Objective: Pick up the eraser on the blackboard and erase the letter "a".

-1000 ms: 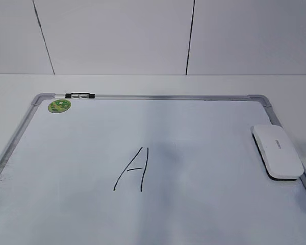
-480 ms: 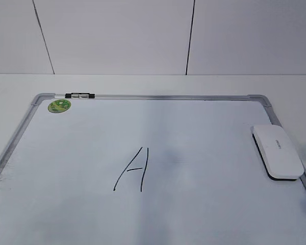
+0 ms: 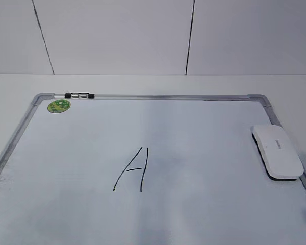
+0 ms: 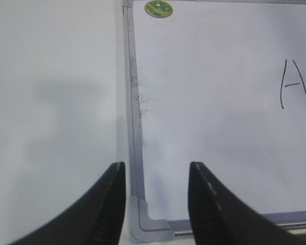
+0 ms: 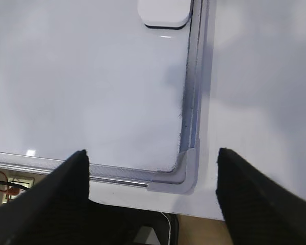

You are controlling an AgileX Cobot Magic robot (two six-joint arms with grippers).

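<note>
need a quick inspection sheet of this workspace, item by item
surface: white table, blackboard lying flat on it
job's things: eraser at the board's right edge, untouched; the only letter, a capital A, unerased
clutter: clip on the far frame, green sticker in the far left corner
grippers: left pincer open over the near left corner; right pincer open wide over the near right corner; both empty
cables: a thin dark lead below the table edge
surroundings: white panelled wall
</note>
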